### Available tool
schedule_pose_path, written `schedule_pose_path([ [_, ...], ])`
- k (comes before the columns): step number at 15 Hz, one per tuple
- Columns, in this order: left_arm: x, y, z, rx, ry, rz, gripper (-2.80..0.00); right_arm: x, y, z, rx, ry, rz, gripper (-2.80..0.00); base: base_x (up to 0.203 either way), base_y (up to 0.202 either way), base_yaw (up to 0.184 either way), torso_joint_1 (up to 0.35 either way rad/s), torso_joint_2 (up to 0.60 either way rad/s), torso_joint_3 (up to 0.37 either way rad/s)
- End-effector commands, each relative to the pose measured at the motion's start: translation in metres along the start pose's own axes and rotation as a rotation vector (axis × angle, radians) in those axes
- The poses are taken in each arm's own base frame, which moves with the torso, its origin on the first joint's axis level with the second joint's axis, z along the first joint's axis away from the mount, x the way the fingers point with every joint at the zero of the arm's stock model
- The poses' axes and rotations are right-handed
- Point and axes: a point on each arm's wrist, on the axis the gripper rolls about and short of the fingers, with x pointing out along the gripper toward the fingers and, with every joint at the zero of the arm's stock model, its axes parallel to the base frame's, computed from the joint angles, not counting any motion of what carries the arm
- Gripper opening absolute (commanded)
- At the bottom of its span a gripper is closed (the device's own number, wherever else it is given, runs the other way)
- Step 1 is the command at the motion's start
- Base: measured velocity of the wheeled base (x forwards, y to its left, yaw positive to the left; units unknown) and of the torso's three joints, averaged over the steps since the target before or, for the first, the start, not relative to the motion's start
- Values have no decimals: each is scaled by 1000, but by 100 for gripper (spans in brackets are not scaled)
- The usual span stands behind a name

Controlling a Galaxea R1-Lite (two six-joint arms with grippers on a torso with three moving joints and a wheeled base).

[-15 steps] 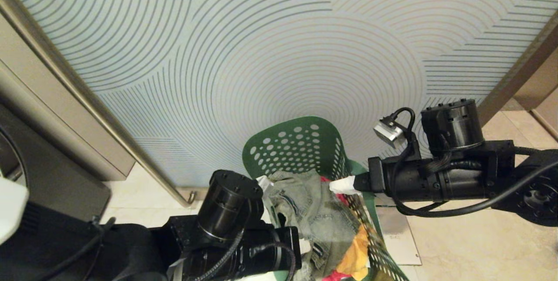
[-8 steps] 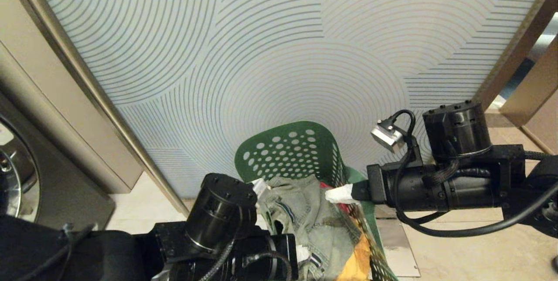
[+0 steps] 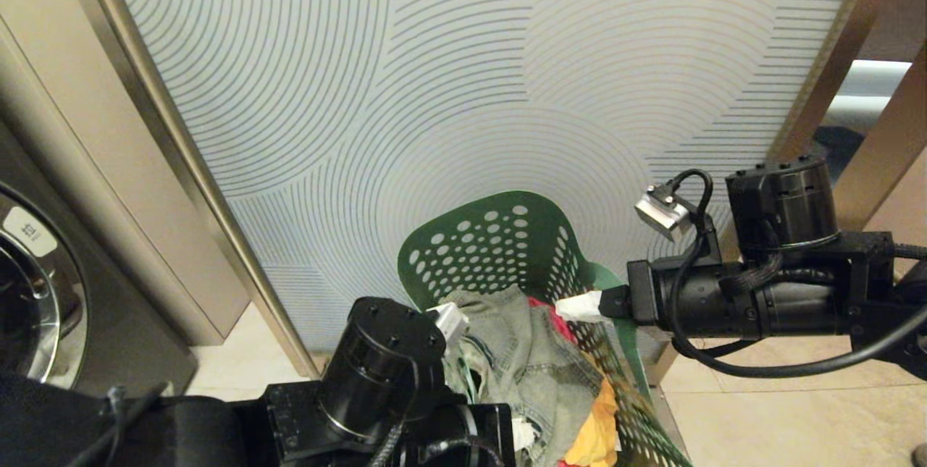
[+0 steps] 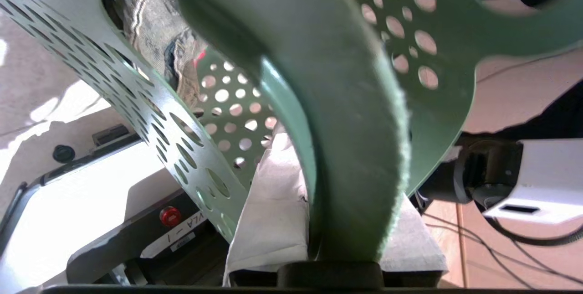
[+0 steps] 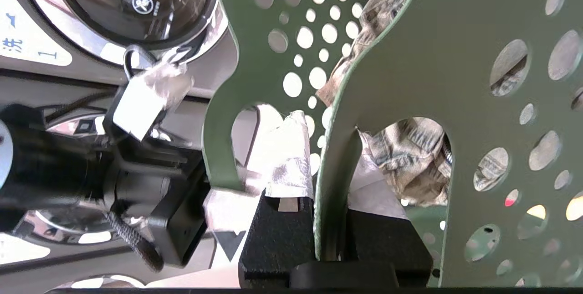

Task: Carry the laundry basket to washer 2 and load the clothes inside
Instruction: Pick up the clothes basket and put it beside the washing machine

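Observation:
The laundry basket point(image 3: 492, 242), dark green with round holes, hangs between my two arms low in the head view. My left gripper point(image 3: 449, 318) is shut on its left rim point(image 4: 355, 148), and the white padded fingers point(image 4: 273, 212) clamp either side. My right gripper point(image 3: 579, 305) is shut on the right rim by the handle cut-out point(image 5: 330, 193). The clothes lie inside: a grey-green denim piece point(image 3: 529, 365), a red garment point(image 3: 547, 311) and a yellow-orange one point(image 3: 594, 431). No label with a 2 shows, so I cannot pick out washer 2.
A pale wall panel with curved lines point(image 3: 471, 90) stands right behind the basket, framed by metal posts point(image 3: 181, 163). A dark washer with a chrome door ring point(image 3: 36, 308) sits at the left edge. The washer in the right wrist view bears a "1" label point(image 5: 27, 48). Beige tile floor point(image 3: 782, 416) lies at the right.
The whole head view has shifted, so the camera has moved: the washer door at the left has come further into sight. Both grippers keep their hold on the basket.

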Motion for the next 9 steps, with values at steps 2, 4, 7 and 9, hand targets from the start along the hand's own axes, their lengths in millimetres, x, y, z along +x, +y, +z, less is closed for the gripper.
schedule_pose_path([
  [2,2,0,0,-3,1,1,-280,-1,-5,-4,-25,9,-11,-280,0,0,0,2,-1,50],
  [4,3,0,-1,-5,3,1,-280,-1,-4,-3,-54,8,-8,-280,0,0,0,4,5,37],
  [7,2,1,-1,-5,3,1,-280,-1,-6,-5,-50,13,-12,-280,0,0,0,0,0,0],
  [9,2,1,-1,-3,3,1,-280,-1,-7,-6,-43,16,-16,-280,0,0,0,0,0,0],
])
